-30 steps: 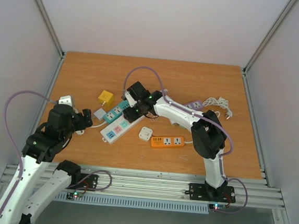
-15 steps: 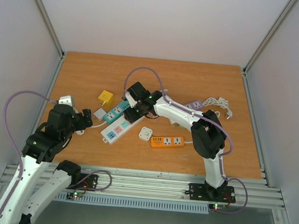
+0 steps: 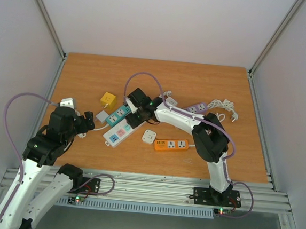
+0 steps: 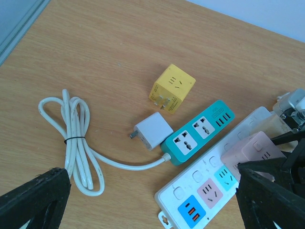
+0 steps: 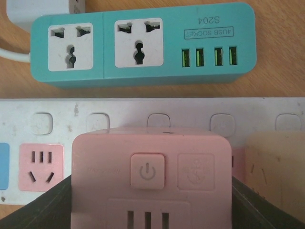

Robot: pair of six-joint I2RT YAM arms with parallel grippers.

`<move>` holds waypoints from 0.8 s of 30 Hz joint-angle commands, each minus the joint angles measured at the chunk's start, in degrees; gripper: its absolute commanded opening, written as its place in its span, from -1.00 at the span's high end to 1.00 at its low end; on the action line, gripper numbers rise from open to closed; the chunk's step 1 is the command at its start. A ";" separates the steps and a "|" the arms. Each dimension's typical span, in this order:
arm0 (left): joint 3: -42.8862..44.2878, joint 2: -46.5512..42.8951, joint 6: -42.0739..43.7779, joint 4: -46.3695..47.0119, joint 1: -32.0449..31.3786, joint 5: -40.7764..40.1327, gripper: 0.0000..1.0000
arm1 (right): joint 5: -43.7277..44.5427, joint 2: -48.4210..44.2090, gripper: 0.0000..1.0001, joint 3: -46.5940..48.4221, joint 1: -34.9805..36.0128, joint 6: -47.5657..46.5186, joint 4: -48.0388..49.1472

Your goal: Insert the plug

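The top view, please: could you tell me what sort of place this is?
Probably a robotics test cell: a wooden table boxed in by plain white panels, a left arm and right arm bolted to a metal rail, and several power strips.

The plug (image 5: 147, 157) looks matt pink plastic, the table (image 3: 199, 81) wood-grained.

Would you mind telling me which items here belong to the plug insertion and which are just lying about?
In the job: pink adapter, clamped in the right gripper; white power strip below it.

Lying about: teal power strip; coiled white cable; yellow cube adapter; white charger; orange power strip; small white socket block.
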 commanded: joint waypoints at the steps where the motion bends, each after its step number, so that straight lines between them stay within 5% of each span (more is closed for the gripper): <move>1: -0.59 0.00 0.71 0.53 0.10 -0.83 -0.91 | 9.05 4.59 0.18 -1.80 -0.39 -1.06 -6.67; 14: -0.59 0.07 0.71 0.45 0.11 -0.82 -0.91 | 12.50 8.54 0.17 -4.80 0.91 3.89 -8.63; 24: -0.59 0.13 -0.25 0.62 0.11 0.01 -0.91 | 11.05 4.00 -0.01 4.68 -2.25 3.08 -14.23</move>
